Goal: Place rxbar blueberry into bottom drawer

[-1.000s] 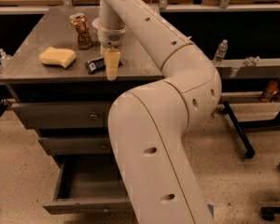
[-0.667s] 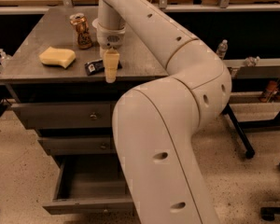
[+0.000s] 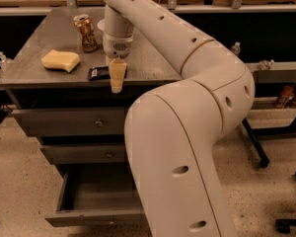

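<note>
The rxbar blueberry (image 3: 97, 73) is a dark flat bar lying on the grey cabinet top (image 3: 54, 38) near its front edge. My gripper (image 3: 117, 79) hangs straight down from the arm, right at the bar's right end and over the front edge; it hides that end of the bar. The bottom drawer (image 3: 96, 215) is pulled open below, with its grey inside showing and nothing visible in it. My arm's big lower link covers the drawer's right part.
A yellow sponge (image 3: 60, 60) lies on the cabinet top left of the bar. A brown can (image 3: 85, 32) stands behind it. Two shut drawers with round knobs (image 3: 98, 123) sit above the open one. A black stand leg (image 3: 254, 142) is at the right.
My gripper has dipped slightly lower at the bar's right end. The arm's elbow has swung toward the right. The bar has shifted slightly toward the front edge.
</note>
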Controlling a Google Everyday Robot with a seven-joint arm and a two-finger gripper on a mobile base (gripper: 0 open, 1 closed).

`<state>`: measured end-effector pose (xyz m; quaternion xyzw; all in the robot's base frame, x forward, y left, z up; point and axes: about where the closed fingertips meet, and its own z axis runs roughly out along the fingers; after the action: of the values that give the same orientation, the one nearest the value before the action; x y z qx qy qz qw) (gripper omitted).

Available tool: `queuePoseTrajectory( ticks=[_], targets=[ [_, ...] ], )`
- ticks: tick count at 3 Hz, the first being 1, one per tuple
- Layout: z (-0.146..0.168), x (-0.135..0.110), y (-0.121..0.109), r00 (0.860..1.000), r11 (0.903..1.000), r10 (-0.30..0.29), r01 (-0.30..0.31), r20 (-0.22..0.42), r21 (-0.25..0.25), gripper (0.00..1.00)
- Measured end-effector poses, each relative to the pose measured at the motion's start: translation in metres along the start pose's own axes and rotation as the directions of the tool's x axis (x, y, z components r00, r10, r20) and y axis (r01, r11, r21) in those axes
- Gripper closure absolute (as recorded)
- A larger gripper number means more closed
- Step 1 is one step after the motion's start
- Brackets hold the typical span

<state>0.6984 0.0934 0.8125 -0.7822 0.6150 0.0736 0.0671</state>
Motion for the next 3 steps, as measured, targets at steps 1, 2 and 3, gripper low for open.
queuePoseTrajectory(
  ticks=[1, 2, 3],
  targets=[
    [-0.0034, -0.0008, -0.0001, 1.000, 1.0000, 0.000, 0.000, 0.000, 0.000, 0.62],
    [-0.0126, -0.0026, -0.0002, 1.000, 1.0000, 0.000, 0.000, 0.000, 0.000, 0.93],
    [-0.0127, -0.0026, -0.0002, 1.000, 1.0000, 0.000, 0.000, 0.000, 0.000, 1.00]
  ],
)
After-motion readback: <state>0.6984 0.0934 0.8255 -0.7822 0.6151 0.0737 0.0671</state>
